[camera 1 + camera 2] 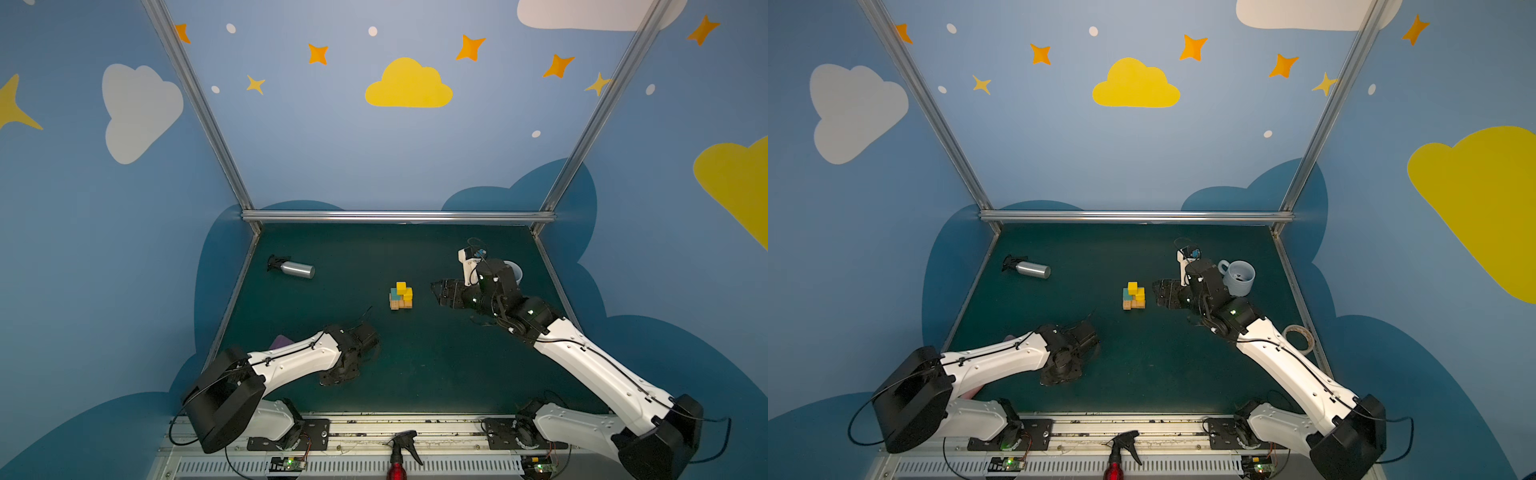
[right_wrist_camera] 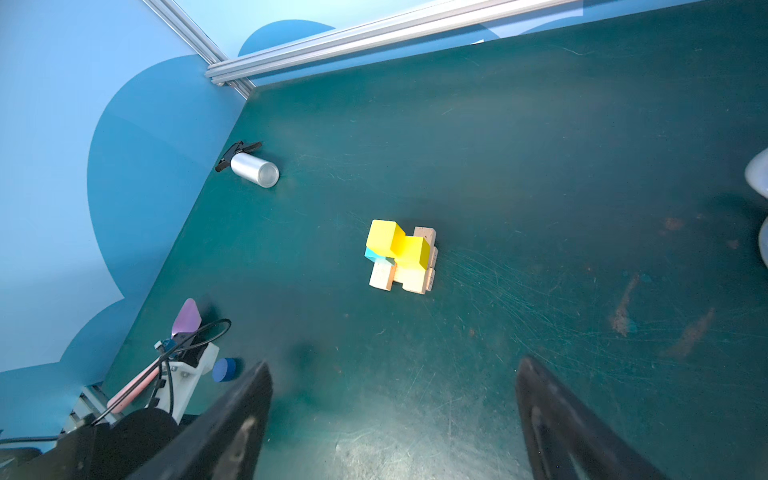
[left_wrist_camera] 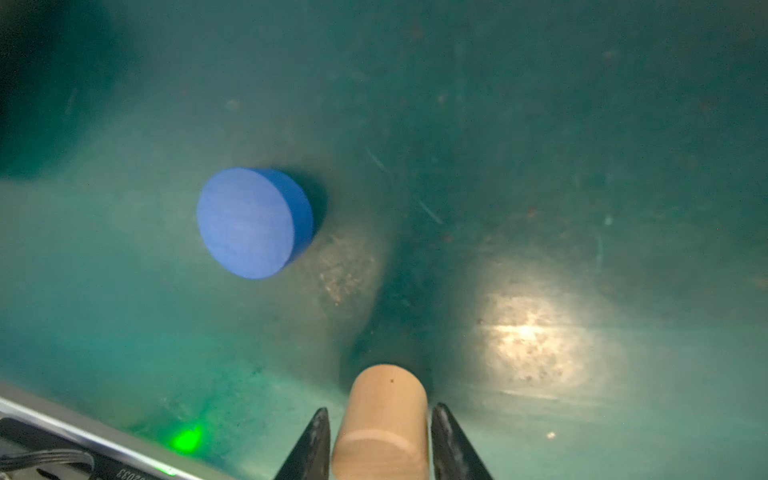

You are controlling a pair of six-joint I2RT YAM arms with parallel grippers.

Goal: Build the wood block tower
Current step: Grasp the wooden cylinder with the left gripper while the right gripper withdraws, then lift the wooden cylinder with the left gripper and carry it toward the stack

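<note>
Now | left tool (image 3: 382,408) flanks one tan cylinder (image 3: 384,428), grip unclear | right tool (image 2: 395,362) spread | two yellow cubes (image 2: 384,235)

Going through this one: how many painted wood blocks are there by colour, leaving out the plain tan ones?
Yellow cubes: 2
Teal cube: 1
Blue cylinder: 1
Total: 4

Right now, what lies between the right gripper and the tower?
Only bare table between right gripper and tower, shown in the right wrist view.
</note>
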